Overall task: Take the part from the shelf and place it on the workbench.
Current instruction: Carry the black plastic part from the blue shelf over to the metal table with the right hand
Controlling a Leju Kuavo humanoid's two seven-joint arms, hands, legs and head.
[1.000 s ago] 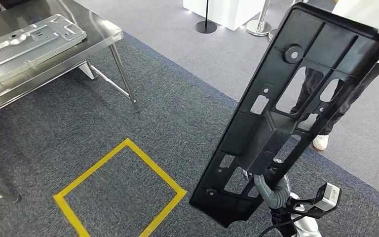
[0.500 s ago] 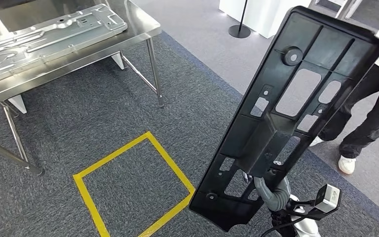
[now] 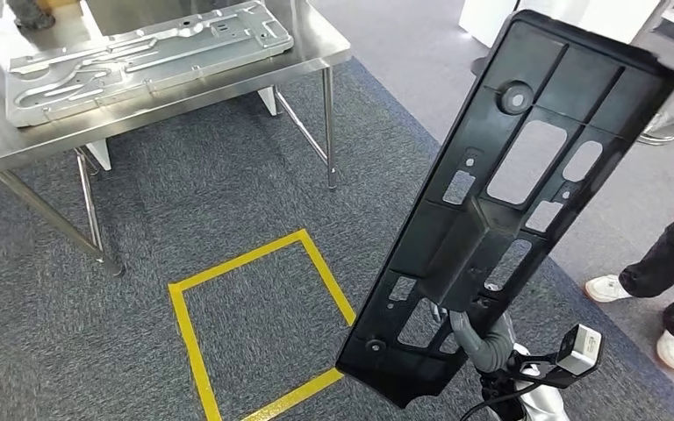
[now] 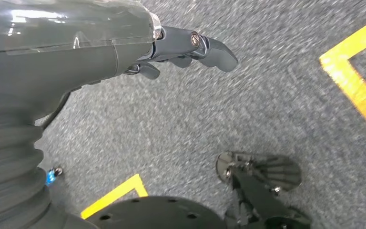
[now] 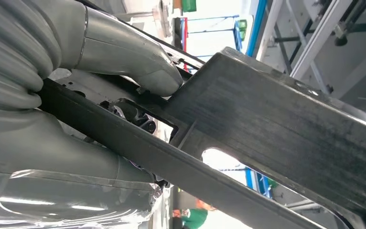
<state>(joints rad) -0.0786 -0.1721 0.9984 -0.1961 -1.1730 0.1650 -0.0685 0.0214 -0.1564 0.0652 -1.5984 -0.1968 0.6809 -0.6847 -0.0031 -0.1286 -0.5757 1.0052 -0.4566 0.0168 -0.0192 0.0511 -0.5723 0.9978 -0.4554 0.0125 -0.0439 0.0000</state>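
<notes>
The view has swung: the counter (image 3: 316, 54) now sits further into frame at eleven o'clock, while the part (image 3: 509, 202) keeps its place in the right hand (image 3: 483, 338). That hand's fingers (image 5: 138, 67) are clamped on the part's lower end, its long axis rising toward one o'clock. The left hand (image 4: 181, 47) hangs over the carpet, fingers loosely apart, holding nothing. A metal panel (image 3: 140, 53) lies on the counter.

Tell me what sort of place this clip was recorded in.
Probably a factory-style demo or exhibition floor: a stainless workbench carrying a stamped metal panel, yellow floor tape on grey carpet, and a stanchion base. The right hand holds a black plastic part.
</notes>
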